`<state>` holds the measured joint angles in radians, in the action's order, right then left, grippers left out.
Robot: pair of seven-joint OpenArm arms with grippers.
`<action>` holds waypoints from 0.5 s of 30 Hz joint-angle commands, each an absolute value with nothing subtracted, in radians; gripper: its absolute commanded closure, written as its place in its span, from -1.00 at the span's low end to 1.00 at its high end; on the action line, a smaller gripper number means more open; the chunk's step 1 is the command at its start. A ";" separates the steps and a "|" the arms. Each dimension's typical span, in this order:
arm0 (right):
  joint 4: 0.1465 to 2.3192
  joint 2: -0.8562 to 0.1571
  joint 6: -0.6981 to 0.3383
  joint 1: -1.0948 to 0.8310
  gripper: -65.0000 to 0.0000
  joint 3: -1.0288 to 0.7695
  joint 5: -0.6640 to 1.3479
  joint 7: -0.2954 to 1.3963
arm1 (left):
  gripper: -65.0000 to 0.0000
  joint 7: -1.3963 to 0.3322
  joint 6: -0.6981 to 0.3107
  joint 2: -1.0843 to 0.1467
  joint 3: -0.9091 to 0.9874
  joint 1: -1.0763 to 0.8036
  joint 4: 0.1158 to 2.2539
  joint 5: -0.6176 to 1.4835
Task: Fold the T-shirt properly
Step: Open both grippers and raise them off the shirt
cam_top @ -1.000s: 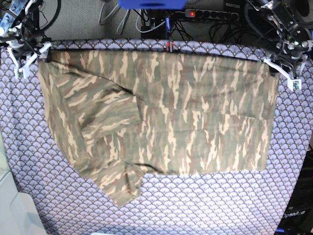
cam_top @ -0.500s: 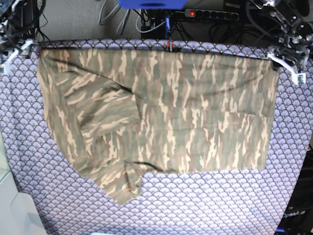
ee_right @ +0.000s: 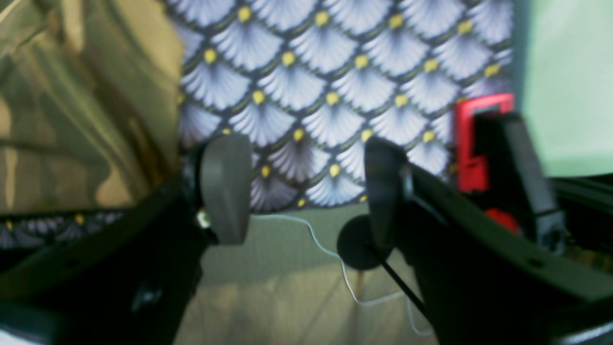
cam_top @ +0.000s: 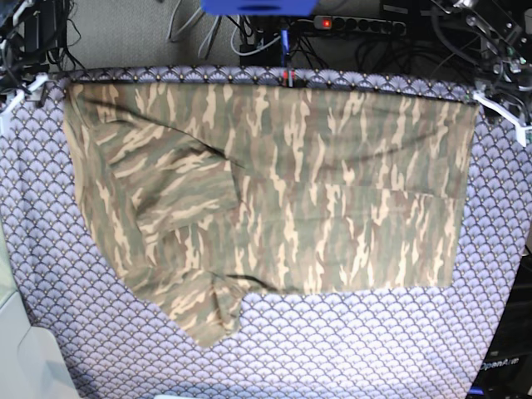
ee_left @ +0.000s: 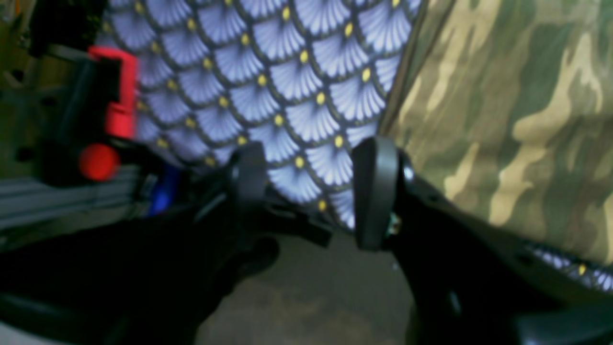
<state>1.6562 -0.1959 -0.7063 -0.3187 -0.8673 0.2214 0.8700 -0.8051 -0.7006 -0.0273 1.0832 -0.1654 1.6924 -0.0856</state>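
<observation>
The camouflage T-shirt [cam_top: 274,199] lies flat on the purple scallop tablecloth [cam_top: 349,349], with a folded sleeve part sticking out at the lower left. In the base view my left gripper [cam_top: 504,115] hangs just off the shirt's top right corner. My right gripper [cam_top: 18,93] is off the top left corner. In the left wrist view the left gripper [ee_left: 311,187] is open over bare tablecloth at the table edge, with the T-shirt [ee_left: 503,120] to its right. The right gripper [ee_right: 304,191] is open and empty too, with the T-shirt [ee_right: 72,120] to its left.
Red clamps [ee_left: 115,96] [ee_right: 479,139] grip the table edge beside each gripper. A power strip [cam_top: 357,25] and cables lie behind the table. A thin white wire [ee_right: 335,254] runs across the floor below the right gripper.
Both grippers have drawn outward and back, away from the shirt's top corners toward the table's far corners. The shirt has stayed where it lay.
</observation>
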 commanded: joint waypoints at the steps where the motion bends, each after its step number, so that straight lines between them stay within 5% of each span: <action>1: 1.672 -0.214 -0.698 -0.318 -0.17 -0.895 0.228 0.857 | 0.10 -0.782 -0.698 -0.045 1.086 -0.145 1.721 -0.079; 15: 1.662 -0.329 -0.698 -0.085 -0.17 -0.865 0.225 0.868 | 0.10 -0.788 -0.698 -0.162 1.076 0.067 1.610 -0.088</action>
<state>1.6444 -0.3054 -0.6998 -0.0978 -0.8639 0.2020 0.8978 -0.8085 -0.7010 -0.1398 1.0737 0.0597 1.5948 -0.0967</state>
